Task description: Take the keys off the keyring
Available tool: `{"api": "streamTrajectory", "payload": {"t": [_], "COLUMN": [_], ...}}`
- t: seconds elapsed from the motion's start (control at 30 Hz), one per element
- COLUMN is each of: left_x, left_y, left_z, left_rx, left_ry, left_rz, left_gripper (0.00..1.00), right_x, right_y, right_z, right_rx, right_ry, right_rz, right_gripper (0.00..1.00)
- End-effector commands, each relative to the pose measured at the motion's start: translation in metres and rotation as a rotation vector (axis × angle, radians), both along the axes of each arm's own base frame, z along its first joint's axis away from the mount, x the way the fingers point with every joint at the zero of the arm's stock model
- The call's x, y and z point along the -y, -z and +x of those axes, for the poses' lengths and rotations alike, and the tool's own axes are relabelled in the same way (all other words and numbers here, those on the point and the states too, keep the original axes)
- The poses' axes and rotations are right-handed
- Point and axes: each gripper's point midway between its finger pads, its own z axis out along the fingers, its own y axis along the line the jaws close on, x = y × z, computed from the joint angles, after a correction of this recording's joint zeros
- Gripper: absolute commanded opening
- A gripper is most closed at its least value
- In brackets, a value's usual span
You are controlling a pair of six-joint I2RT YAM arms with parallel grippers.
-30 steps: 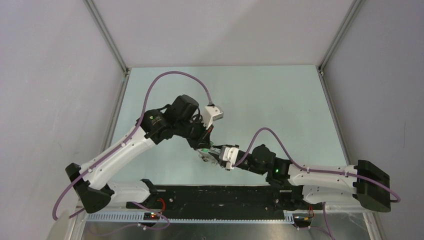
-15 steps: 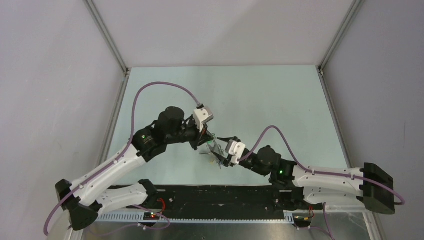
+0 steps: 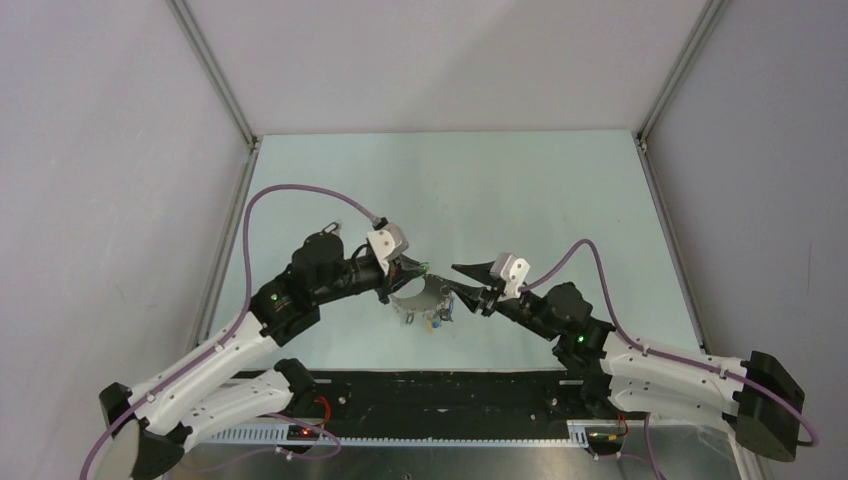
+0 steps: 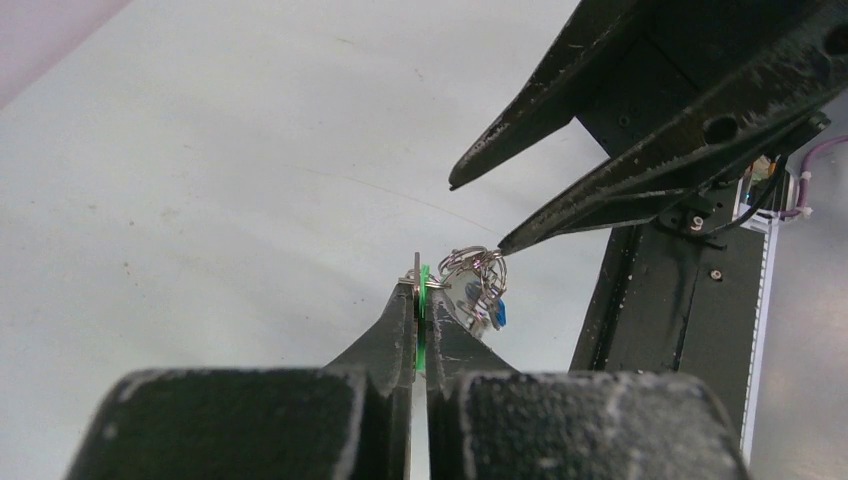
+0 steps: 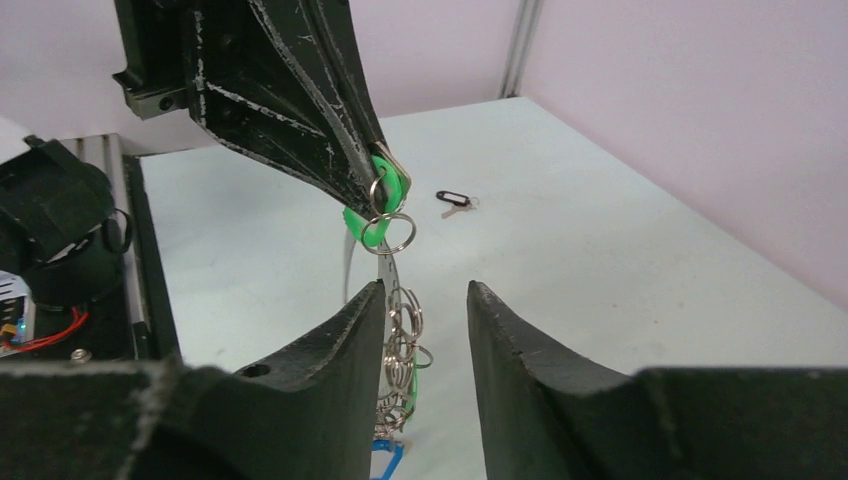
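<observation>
your left arm stretches in from the near left, its gripper [image 3: 402, 272] aimed toward the middle of the table [image 3: 540, 190], fingers pressed tight on a green tag [image 5: 386, 188]. your right arm stretches in from the near right. its gripper [image 3: 460, 281] faces the left one with fingers spread and nothing held between them, and one fingertip [image 4: 503, 246] sits just beside the cluster of small rings.

the keys [image 4: 485, 300] hang in a bunch below the green tag, long axis straight down. a chain of silver rings [image 5: 403, 330] drops between your right fingers, with a blue tag [image 5: 385, 455] lowest. you cannot tell whether the lowest keys touch the table.

the keyring [image 3: 418, 296] shows as a thin grey arc between the two grippers. one black-tagged key [image 5: 455, 198] lies flat on the table, well apart.
</observation>
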Motion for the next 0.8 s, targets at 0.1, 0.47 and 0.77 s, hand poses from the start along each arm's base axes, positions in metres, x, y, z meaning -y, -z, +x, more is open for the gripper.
{"api": "streamTrajectory", "payload": {"t": [0.1,0.47,0.77], "left_x": [0.002,0.001,0.000], "left_y": [-0.041,-0.044,-0.044], "left_z": [0.002,-0.003,-0.003], "left_rx": [0.127,0.136,0.134], "left_ry": [0.014,0.025,0.023], "left_rz": [-0.110,-0.122,-0.127], "left_gripper": [0.00,0.00,0.00], "right_x": [-0.015,-0.040,-0.042], "right_y": [-0.022,-0.032,-0.046], "right_z": [-0.030,-0.027,-0.011], "right_rx": [0.078,0.175,0.192], "right_ry": [-0.185,-0.183,-0.107], "right_rz": [0.064,-0.001,0.047], "right_gripper": [0.36,0.33,0.31]}}
